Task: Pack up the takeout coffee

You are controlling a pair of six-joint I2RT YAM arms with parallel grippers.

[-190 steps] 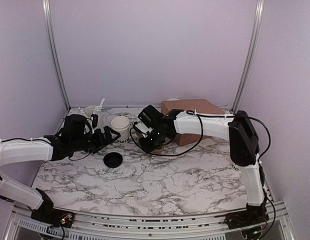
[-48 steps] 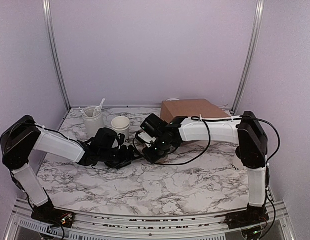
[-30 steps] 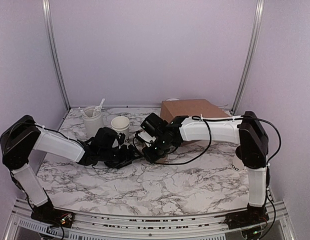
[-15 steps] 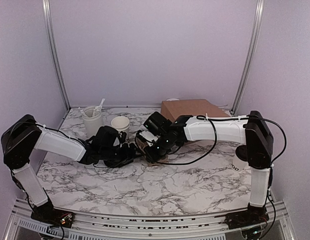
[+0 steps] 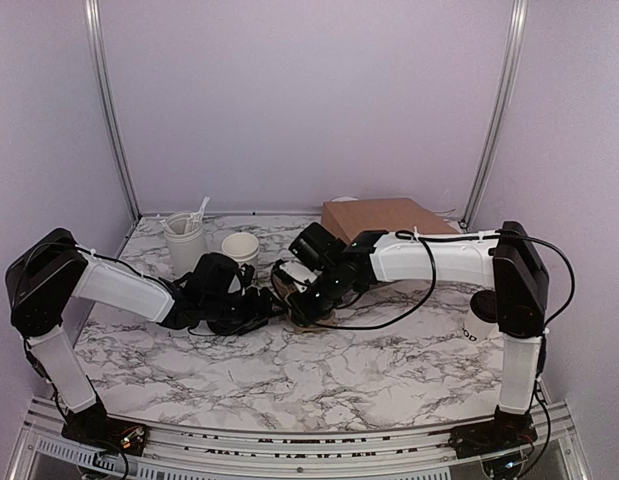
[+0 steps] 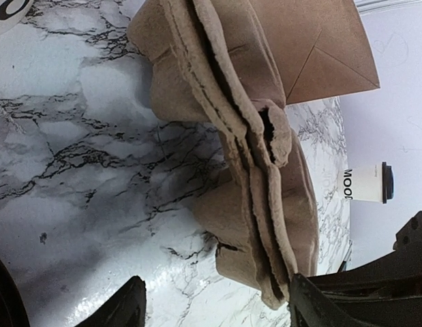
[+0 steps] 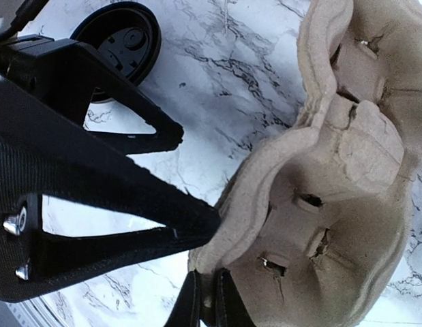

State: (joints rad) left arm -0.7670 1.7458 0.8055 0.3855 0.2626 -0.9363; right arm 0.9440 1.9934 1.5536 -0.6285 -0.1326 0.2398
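The takeout coffee, a white cup with dark lettering, stands at the right behind my right arm; the left wrist view shows the takeout coffee with its black lid on. The brown pulp cup carrier is at mid-table, tilted up. My right gripper is shut on its rim. The carrier shows as nested layers. My left gripper is open, its jaws either side of the carrier's lower corner. In the top view the left gripper and right gripper nearly meet.
A brown paper bag lies at the back right. A white tumbler with cutlery and an open lidless cup stand at the back left. A loose black lid lies on the marble beside my left fingers.
My left gripper has slid right up to the carrier and its jaws have narrowed slightly. The right arm has shifted, keeping its hold, and uncovered more of the cup at the right.
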